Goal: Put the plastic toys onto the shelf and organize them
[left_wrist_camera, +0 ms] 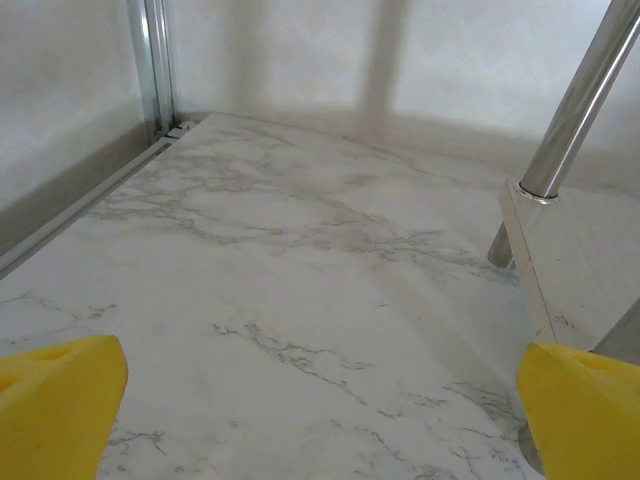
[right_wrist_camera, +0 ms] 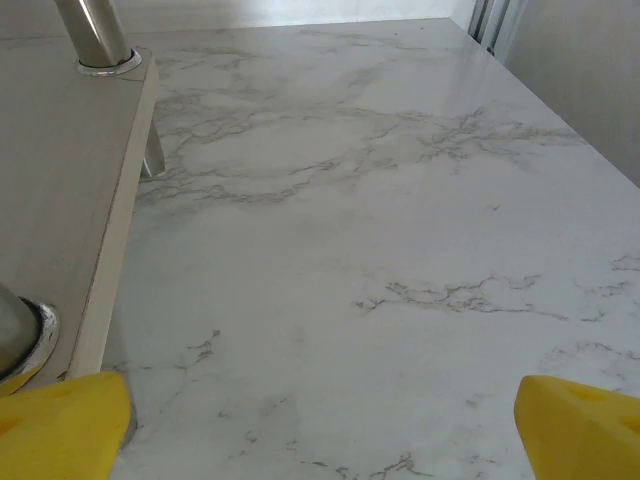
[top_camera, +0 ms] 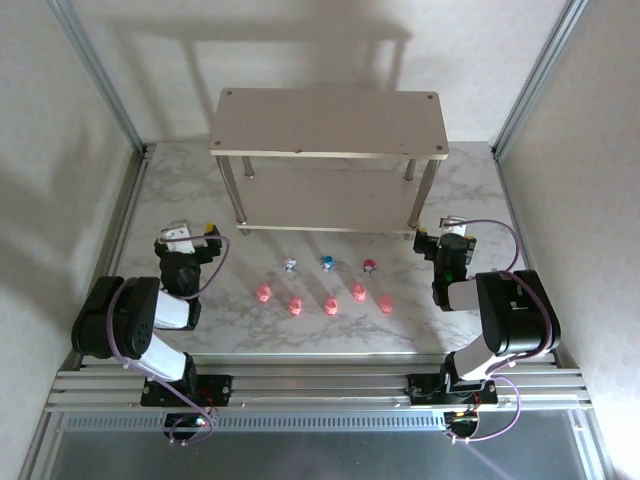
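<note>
The shelf [top_camera: 328,122], two beige boards on thin silver legs, stands at the back middle of the marble table. In front of it the plastic toys sit in two rows: three mixed-colour ones [top_camera: 326,262] behind and several pink ones [top_camera: 329,305] nearer the arms. My left gripper [top_camera: 192,232] hovers above the table to the left of the toys, open and empty. My right gripper [top_camera: 447,232] is open and empty by the shelf's front right leg. In the left wrist view the yellow fingertips [left_wrist_camera: 55,400] stand wide apart over bare marble. The right wrist view shows its yellow fingertips [right_wrist_camera: 580,425] equally spread.
The shelf's lower board [left_wrist_camera: 580,250] and a silver leg [left_wrist_camera: 580,110] lie just right of my left gripper. The same board [right_wrist_camera: 60,180] lies just left of my right gripper. Metal frame rails [top_camera: 120,100] and white walls enclose the table [top_camera: 480,190].
</note>
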